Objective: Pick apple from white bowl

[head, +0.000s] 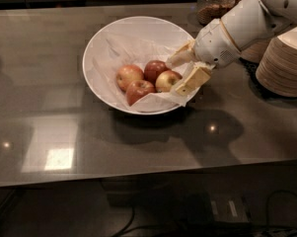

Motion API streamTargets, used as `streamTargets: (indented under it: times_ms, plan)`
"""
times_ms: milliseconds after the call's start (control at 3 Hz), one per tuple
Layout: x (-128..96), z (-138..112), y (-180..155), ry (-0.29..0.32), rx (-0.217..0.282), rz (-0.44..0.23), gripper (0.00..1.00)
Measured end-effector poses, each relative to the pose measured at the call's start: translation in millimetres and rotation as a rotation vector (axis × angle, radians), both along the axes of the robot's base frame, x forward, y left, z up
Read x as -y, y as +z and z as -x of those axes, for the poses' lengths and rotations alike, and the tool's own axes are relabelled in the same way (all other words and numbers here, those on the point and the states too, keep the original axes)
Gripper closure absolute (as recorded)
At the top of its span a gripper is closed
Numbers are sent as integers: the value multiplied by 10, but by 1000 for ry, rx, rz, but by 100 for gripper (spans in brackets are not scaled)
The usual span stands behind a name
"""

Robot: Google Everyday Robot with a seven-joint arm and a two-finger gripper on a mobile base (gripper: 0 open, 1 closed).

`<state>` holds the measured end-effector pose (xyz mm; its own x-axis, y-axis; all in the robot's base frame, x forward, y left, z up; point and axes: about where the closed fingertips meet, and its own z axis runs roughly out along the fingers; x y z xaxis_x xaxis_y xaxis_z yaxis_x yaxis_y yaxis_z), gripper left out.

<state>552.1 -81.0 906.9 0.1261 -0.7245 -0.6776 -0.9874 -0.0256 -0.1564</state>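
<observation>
I see the end effector (179,74) over the right side of the white bowl (101,43), fingers spread apart, nothing clamped. The apple (166,81) sits in the bowl on the paper lining, just beside the fingertips and against a darker apple (155,69). Bowl is on the desk (64,132), paper bowl stack (283,65) to its right
</observation>
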Motion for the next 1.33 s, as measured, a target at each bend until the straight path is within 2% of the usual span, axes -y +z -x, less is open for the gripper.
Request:
streamTargets:
  times_ms: [333,667,1333]
  plan:
    - [-94,-57,-25,20,-7,13,42]
    - [-149,-111,131,34,17,11,39]
    - [-345,-241,719,96,120,14,35]
